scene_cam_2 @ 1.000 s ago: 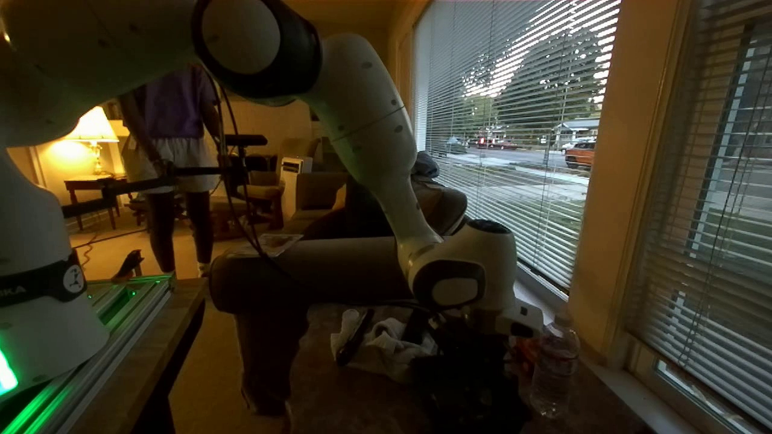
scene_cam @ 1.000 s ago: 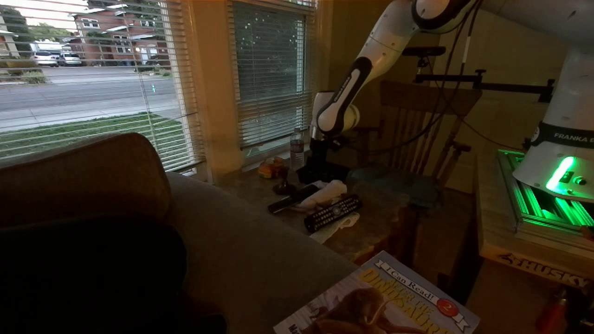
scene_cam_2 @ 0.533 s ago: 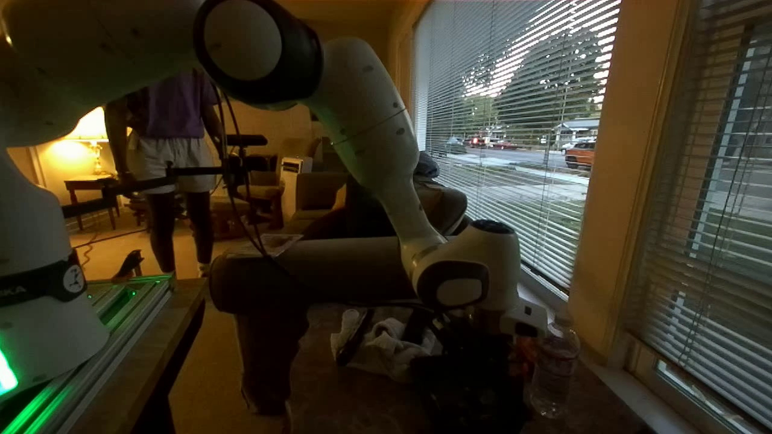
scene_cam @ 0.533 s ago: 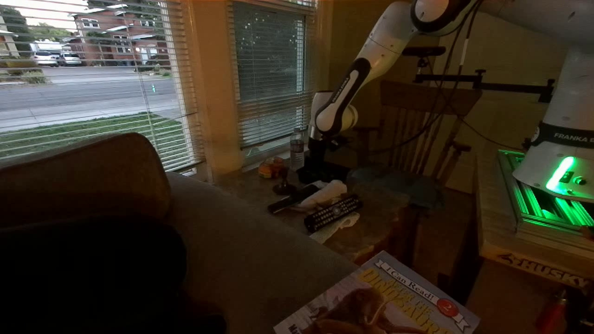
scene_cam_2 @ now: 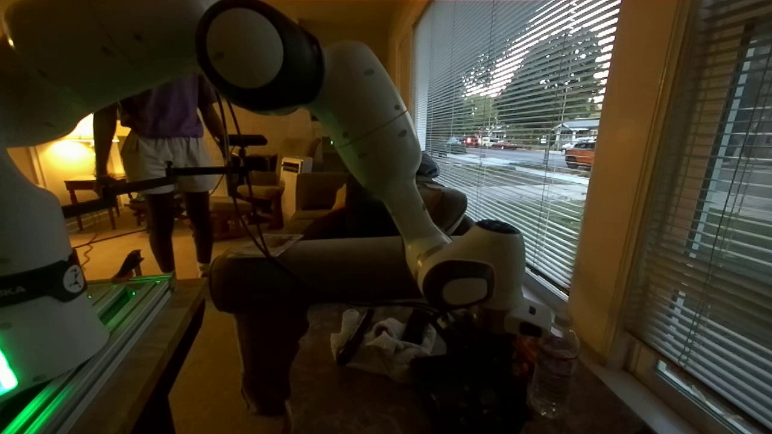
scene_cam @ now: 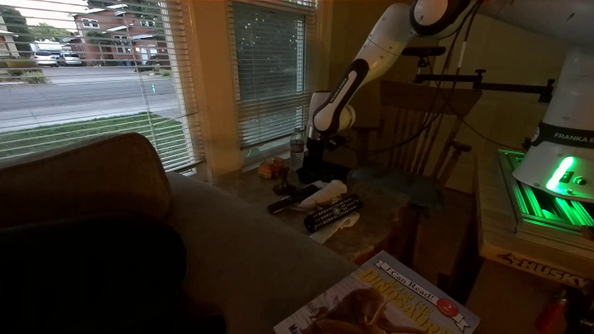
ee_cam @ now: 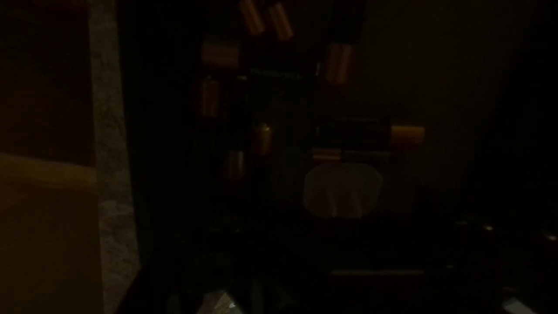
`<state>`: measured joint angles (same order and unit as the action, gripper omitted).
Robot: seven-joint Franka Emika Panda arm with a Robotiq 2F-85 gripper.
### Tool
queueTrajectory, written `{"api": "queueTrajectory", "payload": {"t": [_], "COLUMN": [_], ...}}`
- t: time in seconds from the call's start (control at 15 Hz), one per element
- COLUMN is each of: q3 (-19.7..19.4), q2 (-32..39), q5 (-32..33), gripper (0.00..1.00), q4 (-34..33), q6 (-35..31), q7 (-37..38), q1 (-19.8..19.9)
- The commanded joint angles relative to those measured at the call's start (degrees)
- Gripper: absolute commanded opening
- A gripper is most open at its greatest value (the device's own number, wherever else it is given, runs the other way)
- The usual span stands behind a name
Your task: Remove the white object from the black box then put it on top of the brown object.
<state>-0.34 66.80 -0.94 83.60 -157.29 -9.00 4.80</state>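
The black box (scene_cam: 336, 174) stands on the small table and is a dark shape in an exterior view (scene_cam_2: 470, 398). In the very dark wrist view its inside holds several black batteries with copper ends (ee_cam: 279, 67). A pale rounded white object (ee_cam: 343, 190) lies among them, its lower edge cut off by darkness. A small dark brown object (scene_cam: 284, 186) stands on the table beside the box. My gripper (scene_cam: 313, 162) points down at the box's window side; it also shows dark in an exterior view (scene_cam_2: 482, 346). Its fingers blend into the black, so their opening is hidden.
A clear water bottle (scene_cam_2: 553, 374) stands close to the gripper, by the window. An orange package (scene_cam: 271, 168) lies near it. Black remotes (scene_cam: 333, 212) lie on a white cloth (scene_cam_2: 386, 349). The sofa arm (scene_cam: 241, 241) borders the table; a wooden chair (scene_cam: 417, 106) stands behind.
My arm and gripper have shifted slightly toward the window and bottle, with the elbow a little lower. The box, remotes and cloth have not moved. A person in the background has shifted.
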Motion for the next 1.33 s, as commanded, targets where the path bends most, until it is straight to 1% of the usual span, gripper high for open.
{"api": "queueTrajectory", "payload": {"t": [0.0, 0.07, 0.2, 0.33, 0.6, 1.0, 1.07, 1.27], "q3": [0.4, 0.4, 0.4, 0.4, 0.3, 0.2, 0.1, 0.2], "q2": [2.0, 2.0, 1.8, 1.6, 1.6, 0.1, 0.2, 1.0], "q5": [1.2, 1.1, 1.0, 1.0, 0.9, 0.8, 0.8, 0.6], "gripper": [0.89, 0.90, 0.88, 0.90, 0.91, 0.93, 0.95, 0.95], "q4": [-3.0, -3.0, -2.8, -2.8, -3.0, -1.3, -1.5, -2.4], "q6": [2.2, 2.7, 3.6, 3.9, 3.5, 4.9, 5.3, 5.9], "q7": [0.5, 0.5, 0.7, 0.9, 1.3, 2.3, 2.4, 2.6], "q1": [-0.1, -0.1, -0.3, -0.5, -0.9, -1.7, -1.9, -1.6]}}
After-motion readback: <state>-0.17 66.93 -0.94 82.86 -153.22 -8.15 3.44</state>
